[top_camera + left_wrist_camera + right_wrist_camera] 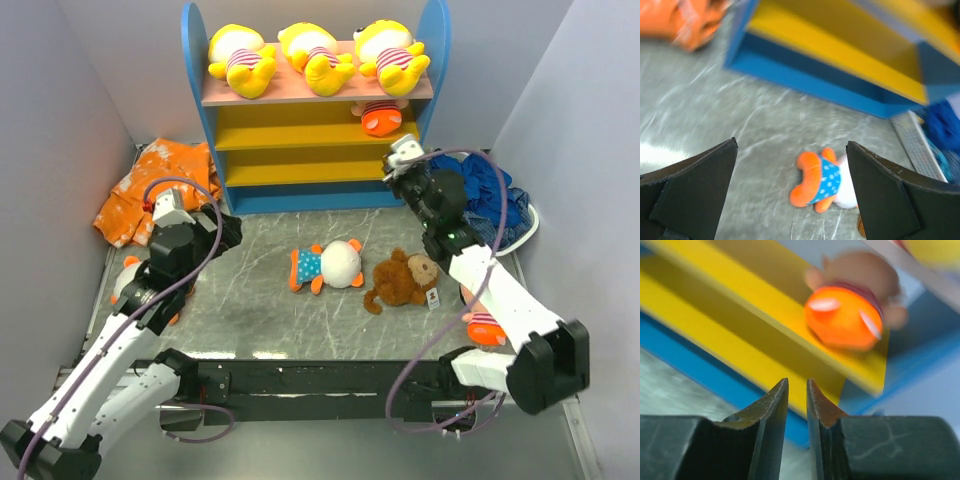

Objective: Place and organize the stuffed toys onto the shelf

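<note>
**R gripper** (797, 382): jaws set a narrow slit apart, nothing held betw. them. Tips are poised just in front of the shelf (300, 97), at its R end, level w/ the upper yellow board. Contact w/ the shelf can't be told.

**L gripper** (792, 145): jaws spread wide, nothing held. It is hung over the table (250, 300), well in front of the shelf's L end.

**Shelf, contents:**
- Pink top board: 3 stuffed toys in red-white stripes, laid in a row: L yellow toy (243, 60), mid yellow toy (315, 55), R yellow toy (392, 52).
- Upper yellow board: 1 orange-footed toy (380, 115) at the R end, orange soles turned outward, just beyond the R gripper.

**Table, in front of shelf:**
- Dotted-shirt toy (325, 265), lying down, in front of the shelf's middle.
- Brown monkey (402, 278), just beside it to the R.
- Striped toy (485, 325), part hidden by the R arm, well in front of the shelf's R end.

**Beside shelf:**
- Orange-and-white cloth (150, 185), heaped by the L side panel.
- Dark blue cloth (495, 195), bunched by the R side panel.
</note>
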